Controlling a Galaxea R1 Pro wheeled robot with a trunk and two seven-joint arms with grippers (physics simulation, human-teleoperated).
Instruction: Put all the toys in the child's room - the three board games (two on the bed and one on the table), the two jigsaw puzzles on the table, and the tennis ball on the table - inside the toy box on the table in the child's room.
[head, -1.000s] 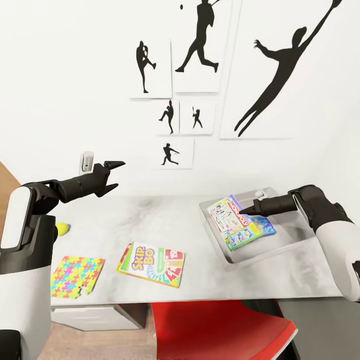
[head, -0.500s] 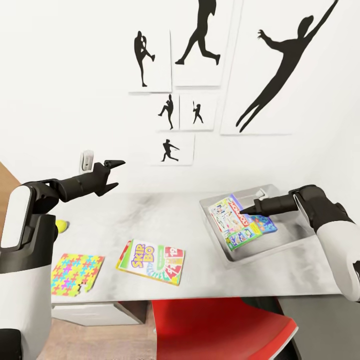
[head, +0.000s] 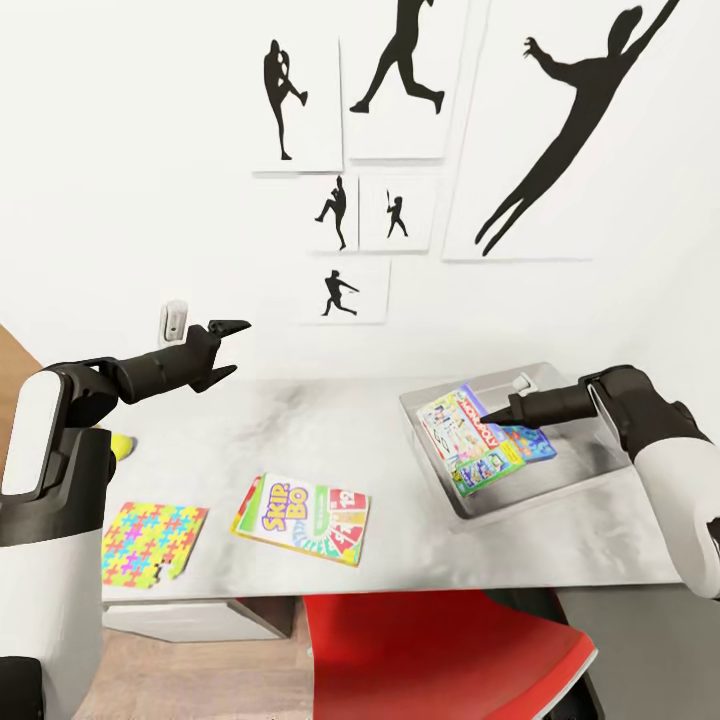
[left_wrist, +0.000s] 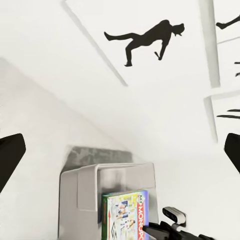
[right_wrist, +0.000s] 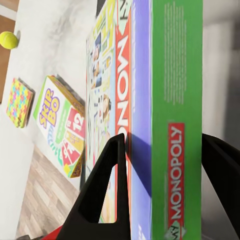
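White-walled room: on the counter (head: 300, 440), the right gripper (head: 488, 411) still straddles the Monopoly box (head: 470, 445), jaws spread, now tilted in the toy box (head: 560, 480) at two o'clock; left gripper (head: 232, 350) hangs released.

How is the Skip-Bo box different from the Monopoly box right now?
The SKIP-BO box lies flat on the bare table, untouched; the Monopoly box sits tilted inside the toy box, between the right end effector's fingers. SKIP-BO is mostly white and green, Monopoly pale with a green edge. Both are thin printed game boxes.
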